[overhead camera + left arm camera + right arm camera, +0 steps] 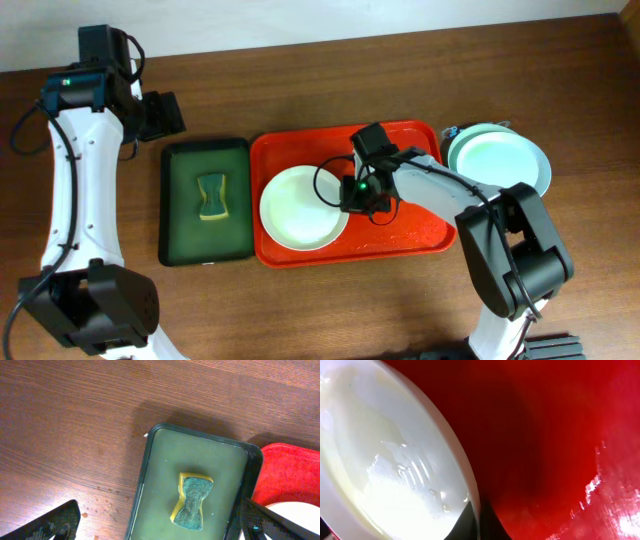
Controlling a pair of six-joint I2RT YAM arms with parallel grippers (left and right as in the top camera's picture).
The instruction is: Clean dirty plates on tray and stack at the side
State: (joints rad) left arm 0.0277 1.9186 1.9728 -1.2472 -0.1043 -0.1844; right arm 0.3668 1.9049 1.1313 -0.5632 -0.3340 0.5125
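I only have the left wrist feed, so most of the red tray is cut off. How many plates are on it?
Observer: One plate, in the left half of the red tray.
Operator: Any plates elsewhere?
Observer: Yes, a stack on the table, just right of the tray.
Operator: And the right arm?
Observer: Its end effector is at the lone plate's right rim; it's gripping it.
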